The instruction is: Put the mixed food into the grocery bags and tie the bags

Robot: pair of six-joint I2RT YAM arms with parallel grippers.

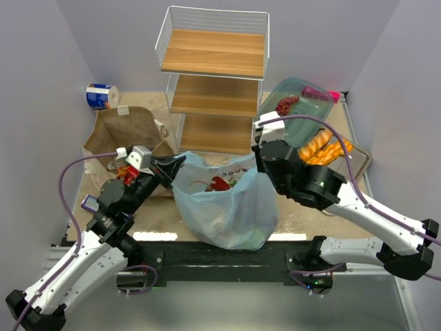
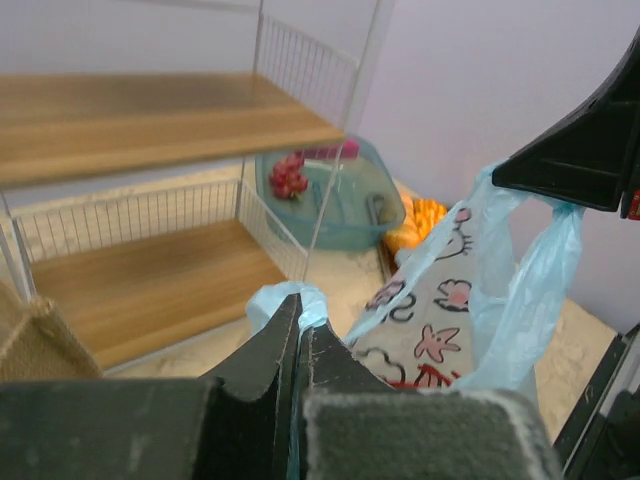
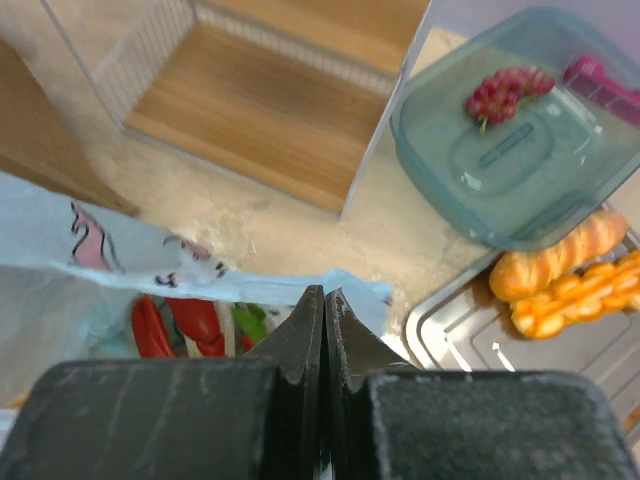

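The light-blue plastic grocery bag (image 1: 227,207) hangs in the middle, stretched between both arms. My left gripper (image 1: 182,161) is shut on its left handle (image 2: 272,300), which bunches at the fingertips (image 2: 300,305). My right gripper (image 1: 258,165) is shut on the bag's right edge (image 3: 420,295). Inside the bag lie a red lobster (image 1: 219,184) and something green (image 3: 250,322). The brown paper bag (image 1: 127,131) stands at the back left with a red snack packet (image 1: 125,172) inside it. Orange-brown breads (image 1: 320,148) lie on a metal tray (image 3: 480,345).
A wire rack with wooden shelves (image 1: 217,76) stands behind the plastic bag. A teal see-through dish (image 1: 303,110) with red grapes sits at the back right. A blue-and-white roll (image 1: 102,95) lies in the far left corner. Walls close in the table.
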